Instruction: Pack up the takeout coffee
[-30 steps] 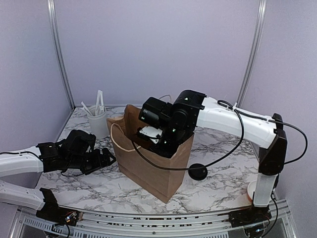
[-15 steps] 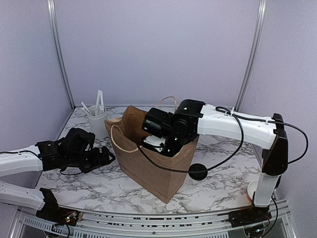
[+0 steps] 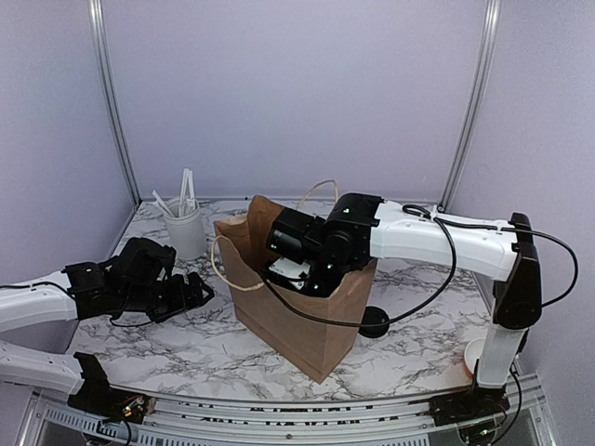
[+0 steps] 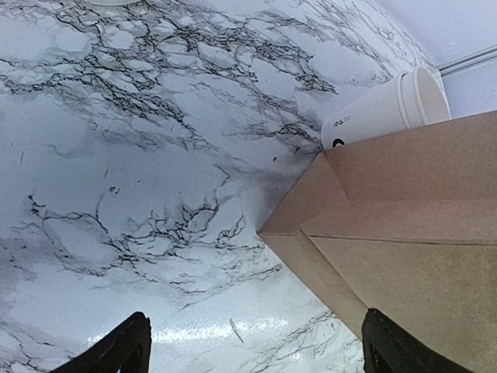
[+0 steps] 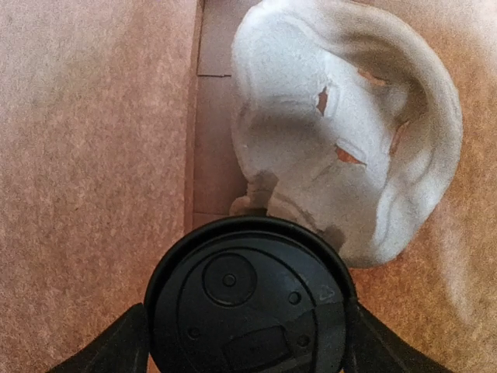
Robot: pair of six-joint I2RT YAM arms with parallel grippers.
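Observation:
The takeout coffee (image 5: 252, 303) shows from above as a round black lid, low inside the brown paper bag (image 3: 307, 325). My right gripper (image 5: 248, 342) reaches down into the bag, one finger at each side of the lid. The lid hides where the fingers meet the cup, so I cannot tell whether they still press on it. In the top view the right gripper (image 3: 293, 268) is sunk into the bag's mouth. My left gripper (image 4: 252, 353) hovers open over the marble table, just left of the bag's corner, holding nothing.
A moulded grey-white pulp cup carrier lies on the bag's floor beside the cup. A loose black lid (image 3: 375, 322) sits on the table right of the bag. A white cup of stirrers (image 3: 186, 230) stands at the back left. A white round object (image 3: 470, 357) is beside the right arm's base.
My right gripper has sunk deeper into the bag with the coffee. The bag has shifted a little to the right. The left gripper has barely moved.

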